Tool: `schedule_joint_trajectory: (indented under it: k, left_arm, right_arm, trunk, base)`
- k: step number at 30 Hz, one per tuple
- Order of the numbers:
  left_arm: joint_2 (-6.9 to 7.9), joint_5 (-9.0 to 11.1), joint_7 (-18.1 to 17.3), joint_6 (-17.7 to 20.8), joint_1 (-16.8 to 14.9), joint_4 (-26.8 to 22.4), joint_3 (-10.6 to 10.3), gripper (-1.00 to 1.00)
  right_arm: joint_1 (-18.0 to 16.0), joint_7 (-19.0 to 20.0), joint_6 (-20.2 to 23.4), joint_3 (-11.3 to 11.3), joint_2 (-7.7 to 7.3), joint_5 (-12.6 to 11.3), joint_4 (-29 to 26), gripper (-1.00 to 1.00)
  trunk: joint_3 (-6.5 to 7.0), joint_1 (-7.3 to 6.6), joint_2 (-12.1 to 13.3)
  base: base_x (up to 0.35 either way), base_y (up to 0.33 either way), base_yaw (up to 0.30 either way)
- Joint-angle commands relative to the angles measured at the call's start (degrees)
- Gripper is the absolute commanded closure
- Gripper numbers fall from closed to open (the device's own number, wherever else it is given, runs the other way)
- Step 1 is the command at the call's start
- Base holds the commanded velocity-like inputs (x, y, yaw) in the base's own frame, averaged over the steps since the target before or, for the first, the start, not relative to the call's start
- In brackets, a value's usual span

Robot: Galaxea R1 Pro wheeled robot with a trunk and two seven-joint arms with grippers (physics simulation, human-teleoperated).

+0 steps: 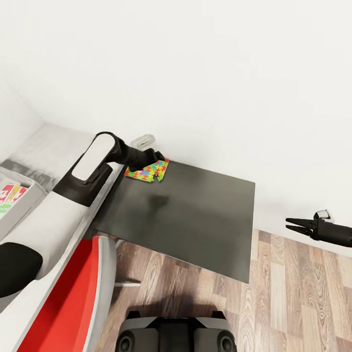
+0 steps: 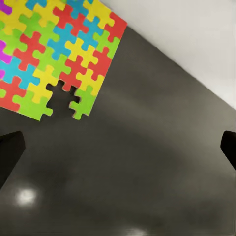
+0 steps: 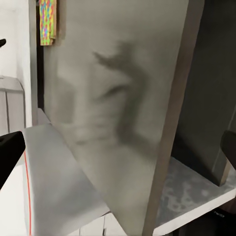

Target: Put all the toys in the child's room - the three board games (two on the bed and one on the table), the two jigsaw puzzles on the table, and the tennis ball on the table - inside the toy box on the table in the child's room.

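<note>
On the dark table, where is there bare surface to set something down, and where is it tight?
The table is bare across its middle, near edge and right side, up to the wall. It is tight at the far left corner, where the jigsaw puzzle lies with the left pincer at it, jaws open. The right pincer hangs off the table's right edge, over the floor.

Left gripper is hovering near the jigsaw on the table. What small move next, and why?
Probably ease the left gripper forward and down toward the jigsaw puzzle. Its fingers stand wide apart over bare dark table, with the puzzle lying flat just ahead of them, not yet between them.
</note>
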Motion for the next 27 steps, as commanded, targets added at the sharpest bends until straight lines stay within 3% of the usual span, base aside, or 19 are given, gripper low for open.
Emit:
schedule_joint_trajectory:
  k: [1, 5, 6, 8, 15, 27]
  left_arm:
    - [0.72, -1.1, -0.8, -0.1, -0.2, 0.7, -0.1, -1.00]
    - [2.84, -5.3, -5.3, 0.0, -0.6, 2.7, -0.1, -1.00]
    - [2.84, -5.3, -5.3, 0.0, -0.6, 2.7, -0.1, -1.00]
    - [4.11, -7.2, -8.3, 0.0, -0.8, 3.5, 0.0, -1.00]
    - [5.63, -9.2, -12.1, 0.0, -0.9, 4.4, 0.0, -1.00]
    - [6.72, -10.4, -14.4, 0.7, -0.9, 6.2, -0.2, -1.00]
  right_arm:
    - [-0.1, 0.0, 0.1, 0.4, 0.11, -0.5, 0.0, -1.00]
    - [-0.1, 0.1, -0.5, 0.4, 0.66, -0.5, 0.0, -1.00]
    - [-0.1, 0.1, -0.5, 0.4, 0.66, -0.5, 0.0, -1.00]
    - [-0.1, 0.1, -0.7, 0.4, 0.90, -0.4, 0.0, -1.00]
    - [0.0, 0.2, -0.9, 0.4, 1.18, -0.4, 0.0, -1.00]
    - [0.0, 0.3, -1.3, 0.5, 1.39, -0.4, -0.4, -1.00]
  trunk:
    - [-0.08, 0.04, -0.1]
    - [-0.08, 0.04, -0.1]
    - [-0.08, 0.04, -0.1]
    - [-0.08, 0.04, -0.1]
    - [-0.08, 0.04, -0.1]
    - [-0.08, 0.04, -0.1]
  base:
    - [0.000, 0.000, 0.000]
    - [0.000, 0.000, 0.000]
    - [0.000, 0.000, 0.000]
    - [0.000, 0.000, 0.000]
    - [0.000, 0.000, 0.000]
    - [0.000, 0.000, 0.000]
